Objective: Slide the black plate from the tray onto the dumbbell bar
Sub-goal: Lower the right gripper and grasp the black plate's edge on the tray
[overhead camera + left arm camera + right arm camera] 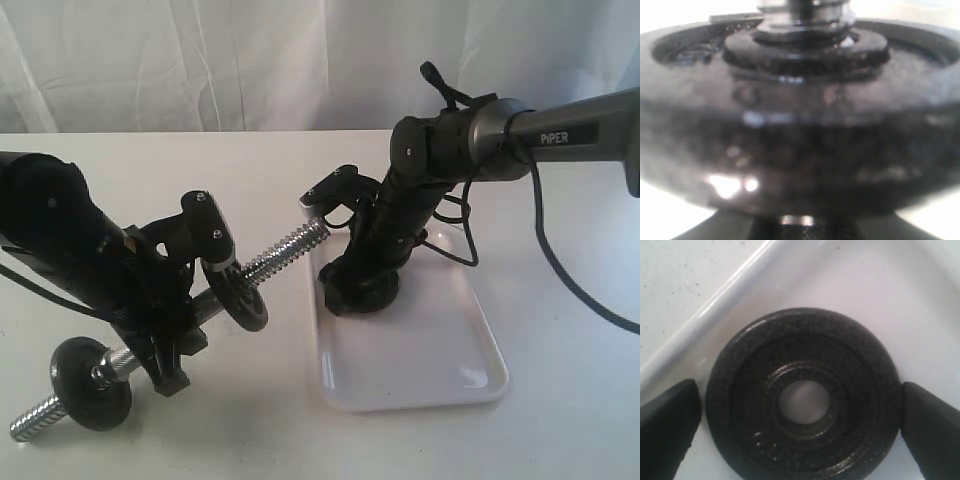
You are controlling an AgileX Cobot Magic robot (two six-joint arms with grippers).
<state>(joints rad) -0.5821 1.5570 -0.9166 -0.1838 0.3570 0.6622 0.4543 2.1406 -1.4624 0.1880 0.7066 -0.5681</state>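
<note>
The black plate (pixel 802 400) lies flat in a corner of the white tray (pixel 420 350), centre hole up. My right gripper (pixel 800 412) is lowered over it, open, with one finger (pixel 667 425) on each side of its rim; in the exterior view the gripper (pixel 360 292) hides the plate. The left gripper (pixel 170 320) is shut on the middle of the dumbbell bar (pixel 285 250) and holds it slanted above the table. Its threaded end points at the right arm. Black discs (pixel 240 295) (pixel 92 383) sit on the bar. One disc (pixel 800 125) fills the blurred left wrist view.
The tray's rim (pixel 730 295) runs close beside the plate. The bar's near threaded end (pixel 30 425) reaches down near the table's front left. A white curtain hangs behind the table. A cable (pixel 570 290) loops from the right arm.
</note>
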